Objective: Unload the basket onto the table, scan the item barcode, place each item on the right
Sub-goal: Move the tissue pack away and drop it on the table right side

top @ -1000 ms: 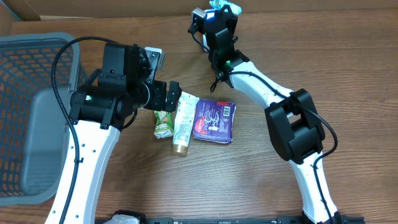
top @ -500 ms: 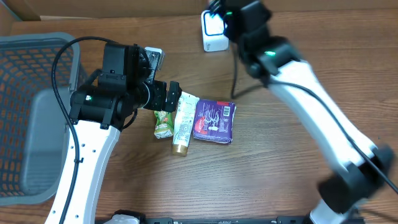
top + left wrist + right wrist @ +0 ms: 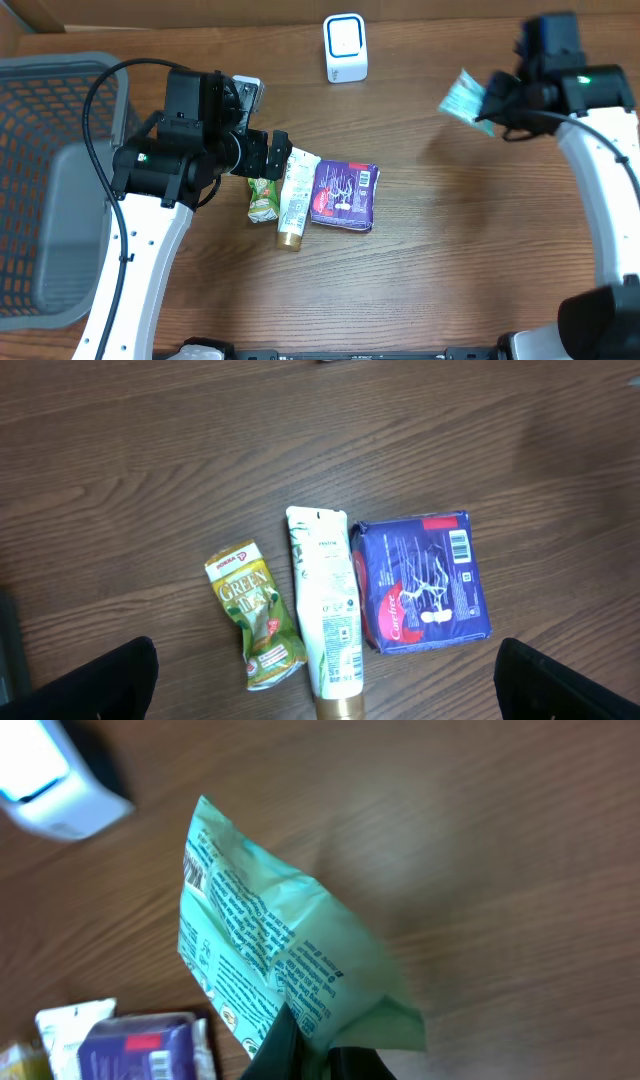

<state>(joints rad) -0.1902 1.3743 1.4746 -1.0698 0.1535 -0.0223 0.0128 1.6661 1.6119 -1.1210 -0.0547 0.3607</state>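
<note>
Pale green film formed the packet, a thin printed pouch that looked light and soft, with creases across its face in the right wrist view. Such a pouch was judged likely to flex, flutter and twist under a quick move. It was also judged likely to slide out of a loose pinch, though not to break.

The right gripper was closed on the packet's lower edge, at the bottom of that view. A hold on the flat sealed edge was judged the sound place. A grip across the middle would probably crumple the print.

**Location.** In the overhead view the packet hung clear of the table in the upper right of the frame. The right gripper was just to its right. The white scanner stood at top centre, well apart from the packet.

**Orientation.** In the right wrist view the long axis ran from the pinched lower end up toward the upper left, so the free end pointed roughly at the scanner. The printed face was turned to the wrist camera. A barcode could be made out near its left edge.

**Other arm.** The left gripper was spread wide and held nothing. It hovered in the centre left of the overhead frame over a green pouch, a tube and a purple pack, all lying on the table.
</note>
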